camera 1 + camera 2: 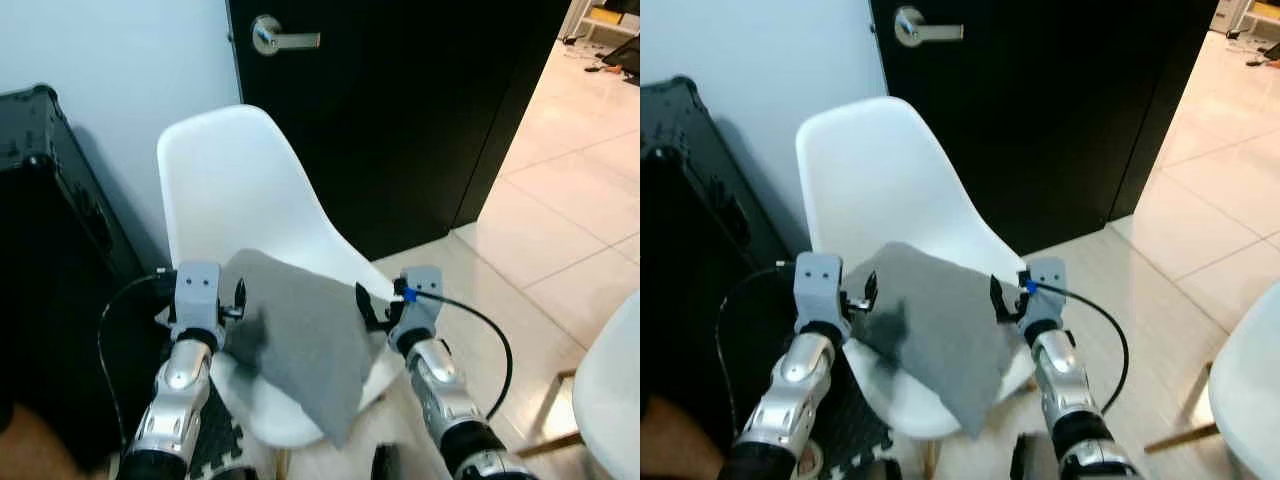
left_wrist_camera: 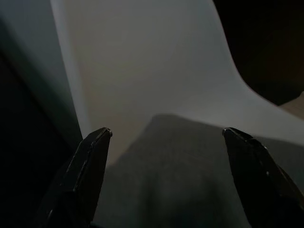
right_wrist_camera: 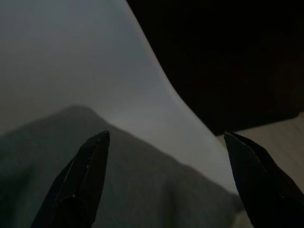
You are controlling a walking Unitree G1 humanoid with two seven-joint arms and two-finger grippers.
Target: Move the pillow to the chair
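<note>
Pillow [image 1: 300, 340], grey, is seen low in the centre of the frame, lying on the seat of the white chair [image 1: 240, 180], one corner hanging past the front edge. It is flanked by the left gripper [image 2: 164, 137] and the right gripper [image 3: 166, 142], both spread wide and gripping nothing. A slide to the tiled floor [image 1: 570, 200] is judged possible, caused by that overhang.

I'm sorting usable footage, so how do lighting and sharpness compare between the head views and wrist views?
Left and right eye views: bright, fairly sharp; the pillow and chair read clearly, floor sheen at right. Left wrist view: dim, soft, pillow murky. Right wrist view: darker still, black door nearly featureless.
</note>
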